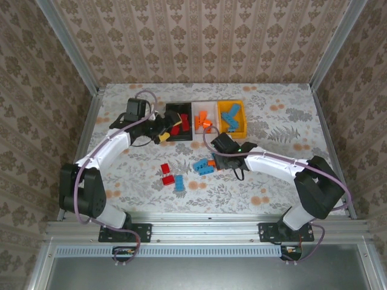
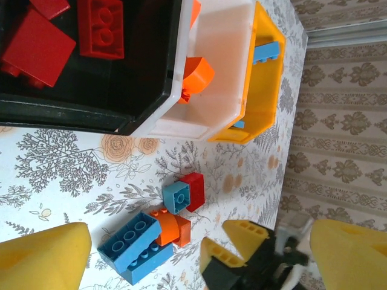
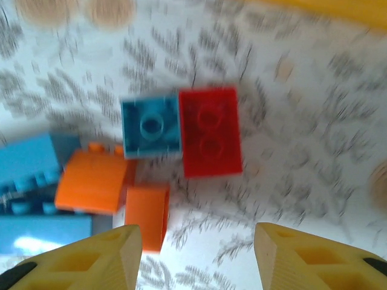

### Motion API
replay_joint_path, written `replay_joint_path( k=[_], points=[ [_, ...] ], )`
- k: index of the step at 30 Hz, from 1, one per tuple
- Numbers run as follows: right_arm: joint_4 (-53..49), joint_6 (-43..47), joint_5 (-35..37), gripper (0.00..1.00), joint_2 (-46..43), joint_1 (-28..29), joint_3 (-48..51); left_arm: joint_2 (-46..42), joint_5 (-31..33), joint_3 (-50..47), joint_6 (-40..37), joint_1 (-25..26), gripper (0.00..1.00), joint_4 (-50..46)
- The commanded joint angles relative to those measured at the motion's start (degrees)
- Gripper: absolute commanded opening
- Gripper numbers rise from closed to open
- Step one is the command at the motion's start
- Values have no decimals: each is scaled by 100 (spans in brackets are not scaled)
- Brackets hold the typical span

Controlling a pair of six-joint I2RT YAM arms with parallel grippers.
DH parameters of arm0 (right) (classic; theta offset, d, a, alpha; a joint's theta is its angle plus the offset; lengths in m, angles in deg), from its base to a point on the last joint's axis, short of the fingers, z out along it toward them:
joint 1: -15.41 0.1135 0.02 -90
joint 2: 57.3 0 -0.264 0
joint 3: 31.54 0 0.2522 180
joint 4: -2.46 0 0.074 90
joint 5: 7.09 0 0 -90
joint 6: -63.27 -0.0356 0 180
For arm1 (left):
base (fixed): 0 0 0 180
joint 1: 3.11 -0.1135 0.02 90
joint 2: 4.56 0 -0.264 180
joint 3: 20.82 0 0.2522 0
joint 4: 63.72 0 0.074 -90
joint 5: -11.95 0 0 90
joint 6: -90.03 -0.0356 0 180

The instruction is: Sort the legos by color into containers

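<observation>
While the left fingers (image 1: 162,134) hung wide apart with nothing in them, right next to the black bin (image 2: 91,116), the right fingers (image 1: 211,161) were low over a little heap of legos on the surface (image 1: 272,109). They were apart too, with only bare surface between them (the close-up was blurry, but no brick sat in the gap).

Red bricks lay in the black bin, orange ones in the white bin (image 2: 224,115), and blue ones in the yellow-orange bin (image 2: 263,103). Under the right arm, a small blue brick (image 3: 151,127) touched a red brick (image 3: 210,140). Two orange bricks sat just below them, and a big blue brick (image 3: 30,163) lay beside those. A few more loose bricks (image 1: 168,175) lay nearer the left arm.

I think the job was about half done, and the step now was to pick one brick from the heap. The nearest orange brick (image 3: 145,214) looked best, because it stuck out at the edge. To do it well, the fingers should slide over until that brick is right in the middle, go straight down, and squeeze only that one. The others were so close that a finger could bump them. Then it would belong in the white bin.
</observation>
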Motion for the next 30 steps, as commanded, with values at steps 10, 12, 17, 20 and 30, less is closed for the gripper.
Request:
replay_joint_path(
  k=[10, 12, 17, 20, 30],
  points=[
    [353, -250, -509, 50, 713, 71, -63, -17, -143, 191, -170, 30, 95, -131],
    [373, -257, -440, 48, 827, 62, -90, -7, -109, 198, -198, 30, 95, -157],
    [495, -247, -307, 39, 907, 62, -47, 44, -88, 221, -235, 22, 95, -203],
    [554, -278, -214, 32, 698, 62, 70, 76, -87, 217, -218, 14, 95, -218],
    [273, -286, -38, 29, -483, 123, 270, 52, 137, 226, -245, -169, 95, -322]
  ],
)
